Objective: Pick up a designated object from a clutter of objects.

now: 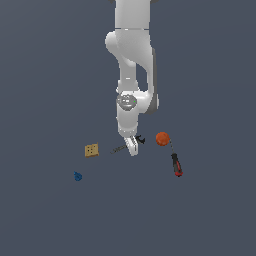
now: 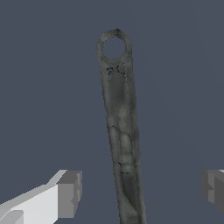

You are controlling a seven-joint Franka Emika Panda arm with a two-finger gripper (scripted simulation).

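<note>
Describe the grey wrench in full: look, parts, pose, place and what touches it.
The wrench is a slim, flat bar of dull, mottled grey metal with a round ring hole at one end. In the exterior view its black jawed head pokes out beside the arm, toward the orange ball. It lies flat on the dark grey floor. The gripper straddles its shaft, with the fingers wide apart on either side and clear gaps, so nothing but the floor seems to touch it.

The wrench point(image 2: 120, 131) looks like dull, mottled grey metal, roughly worn.
</note>
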